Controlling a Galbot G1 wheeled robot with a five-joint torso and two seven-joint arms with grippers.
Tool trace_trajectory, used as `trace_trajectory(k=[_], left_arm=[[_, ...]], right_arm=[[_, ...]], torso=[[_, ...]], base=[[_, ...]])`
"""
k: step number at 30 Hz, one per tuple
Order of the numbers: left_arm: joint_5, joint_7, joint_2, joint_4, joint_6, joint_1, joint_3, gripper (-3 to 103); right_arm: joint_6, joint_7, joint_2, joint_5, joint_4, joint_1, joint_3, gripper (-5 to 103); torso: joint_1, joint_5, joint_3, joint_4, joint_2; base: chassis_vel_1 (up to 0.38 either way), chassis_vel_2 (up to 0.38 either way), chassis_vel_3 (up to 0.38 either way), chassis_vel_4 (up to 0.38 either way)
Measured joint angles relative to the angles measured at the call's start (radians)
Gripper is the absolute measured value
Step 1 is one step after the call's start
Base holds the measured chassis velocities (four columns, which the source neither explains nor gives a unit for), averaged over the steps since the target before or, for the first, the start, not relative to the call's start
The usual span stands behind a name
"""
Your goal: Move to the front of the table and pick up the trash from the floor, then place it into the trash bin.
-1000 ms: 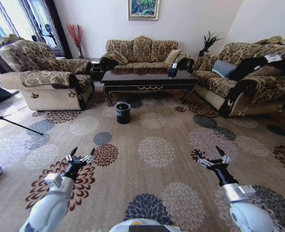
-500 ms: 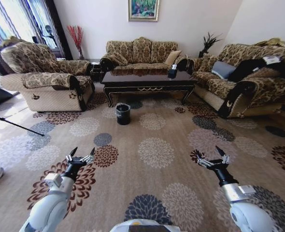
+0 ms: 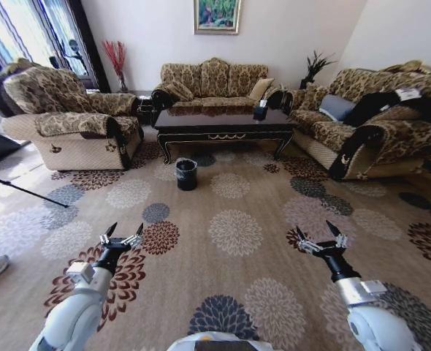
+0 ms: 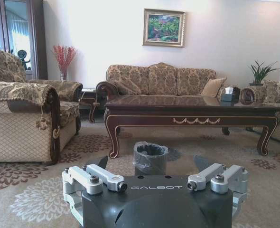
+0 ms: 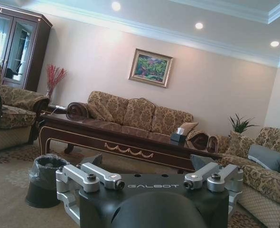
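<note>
The dark glossy table [image 3: 223, 119] stands far ahead in front of a sofa, its gold ornament facing me. The small black trash bin [image 3: 186, 173] with a plastic liner sits on the patterned floor [image 3: 201, 197] just before the table's left front leg. My left gripper [image 3: 123, 234] and right gripper [image 3: 323, 235] hover high over the carpet, both open and holding nothing, well short of the bin. The left wrist view shows the bin [image 4: 150, 159] and table [image 4: 192, 100] straight ahead. I cannot make out the trash among the carpet's patterns.
An armchair [image 3: 69, 124] stands at the left and a sofa [image 3: 369, 124] at the right, flanking the table. A tissue box [image 3: 260, 108] rests on the tabletop. A dark pole [image 3: 25, 189] lies on the floor at far left. Open carpet stretches between me and the bin.
The whole picture has shifted a little, so the camera has moved slightly. Both arms hold the same pose with fingers open.
</note>
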Motion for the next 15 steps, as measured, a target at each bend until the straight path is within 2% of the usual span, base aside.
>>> trace_trajectory(k=[15], left_arm=[[0.0,0.0,0.0,0.0,0.0,0.0,0.0,100]], right_arm=[[0.0,0.0,0.0,0.0,0.0,0.0,0.0,100]], torso=[[0.026,0.0,0.036,0.0,0.062]], base=[[0.0,0.0,0.0,0.0]])
